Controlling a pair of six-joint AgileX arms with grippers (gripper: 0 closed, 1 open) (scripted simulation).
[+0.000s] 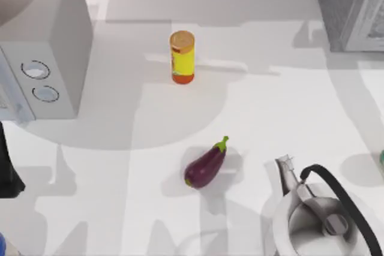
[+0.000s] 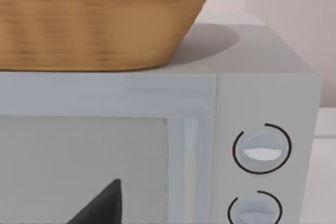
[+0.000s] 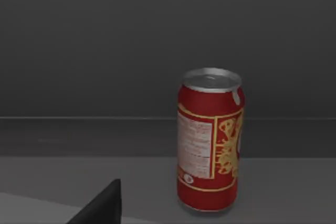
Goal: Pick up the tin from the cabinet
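The red cylindrical metal tin [image 3: 211, 140] with yellow lettering is seen upright on a grey shelf [image 3: 294, 187] inside the dark cabinet, untouched, in the right wrist view. Neither gripper's finger state can be told.

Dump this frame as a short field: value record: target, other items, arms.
target: red tin, upright on a grey shelf against a dark back wall, seen by the right wrist camera, not gripped
table items: yellow canister upright near the middle back; eggplant lying in front of it; kettle at front right
left side: microwave with two dials; wicker basket on top of it
left arm: wrist camera faces the microwave front
task state: tin not yet picked up
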